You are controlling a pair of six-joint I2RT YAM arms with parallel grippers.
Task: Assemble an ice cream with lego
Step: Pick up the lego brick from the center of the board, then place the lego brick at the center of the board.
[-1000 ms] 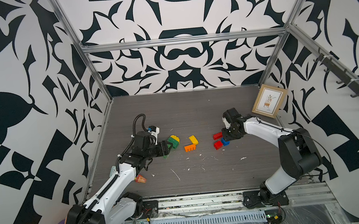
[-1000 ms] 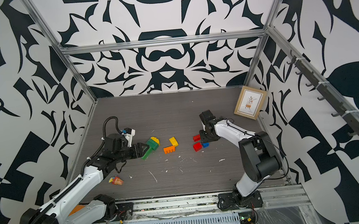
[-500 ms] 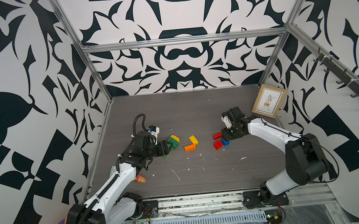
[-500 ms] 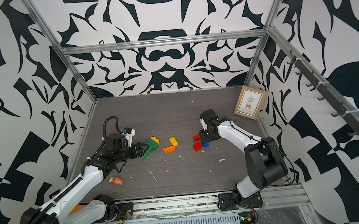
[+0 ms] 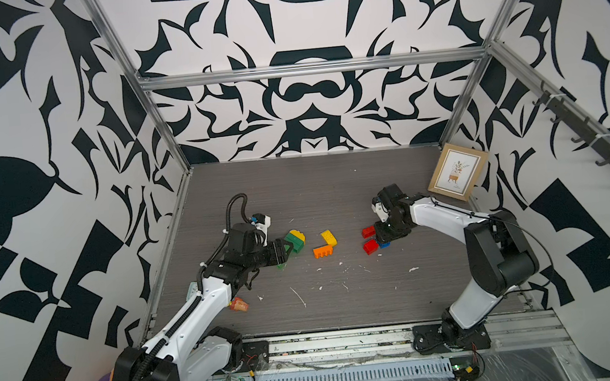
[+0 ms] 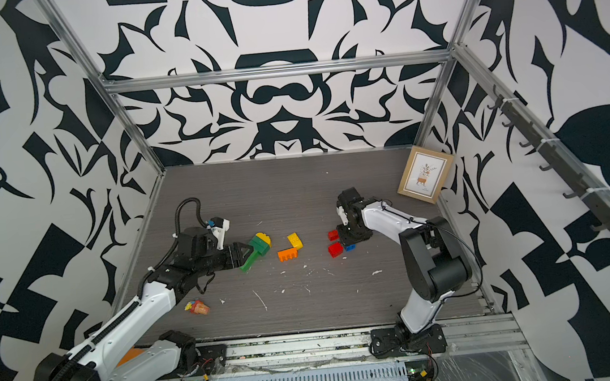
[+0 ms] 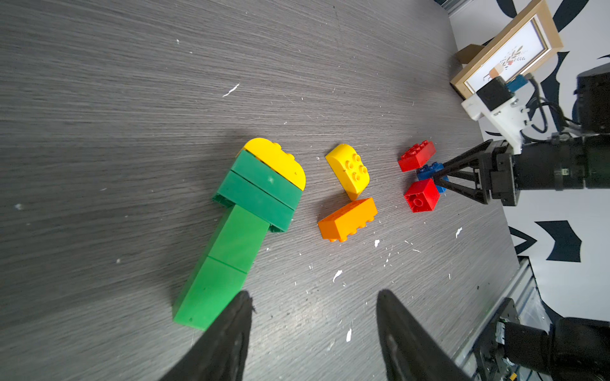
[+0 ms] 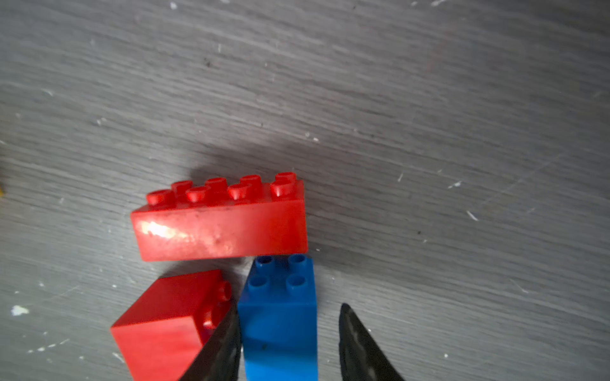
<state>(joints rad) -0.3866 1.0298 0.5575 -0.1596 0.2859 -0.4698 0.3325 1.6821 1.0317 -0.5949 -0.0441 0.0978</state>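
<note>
My right hand [image 8: 288,307] is hovering low over the blue brick [image 8: 279,330] on the grey bench [image 8: 429,99], released, its 2 fingers [image 8: 359,346] straddling the brick: 1 lying against its side, 1 standing just apart. The brick is lying on its side directly between them, just beside the long red brick [image 8: 221,227]. My left hand [image 7: 313,293], also released and empty, is hovering well apart, beside the green and yellow stack [image 7: 244,231]
</note>
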